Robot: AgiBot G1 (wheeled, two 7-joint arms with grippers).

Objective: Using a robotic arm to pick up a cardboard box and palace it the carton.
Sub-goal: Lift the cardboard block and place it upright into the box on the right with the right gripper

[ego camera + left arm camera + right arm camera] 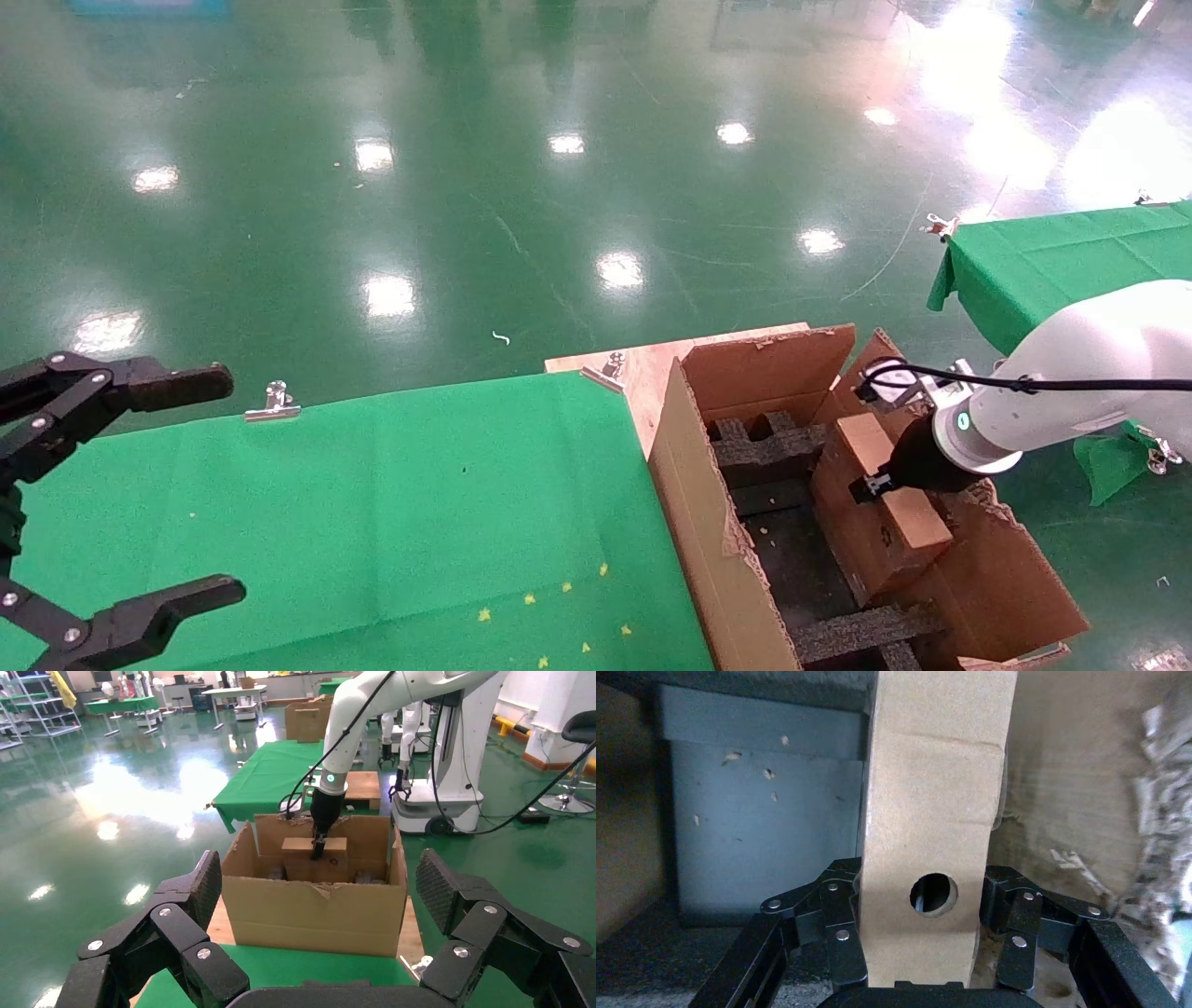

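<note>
The right end effector (923, 952) is clamped on the cardboard box (880, 499), one finger on each broad side. The box is already down inside the carton (717, 550), standing on edge along the wall farthest from the bench (372, 503).

The chief risk, as I judge it, is at release. The box stands tall and narrow, so if the fingers part before its lower edge is seated it could tip against the wall or wedge crooked between the black foam inserts (773, 447). A ragged, torn flap (987, 503) sits just beside the wrist, and the black cable (1071, 382) runs close above it, so either could snag when the arm lifts out.

The right wrist view alone shows the grip itself: both fingers (838, 934) pressed flat on the box beside its round hole (933, 894), with the grey floor of the carton behind. The head view hides that contact behind the wrist but shows the box's place among the inserts. The left wrist view gives the whole carton from outside and the white arm reaching down into it. The left end effector (200, 485) hangs over the bench's left side, spread wide and holding nothing.
</note>
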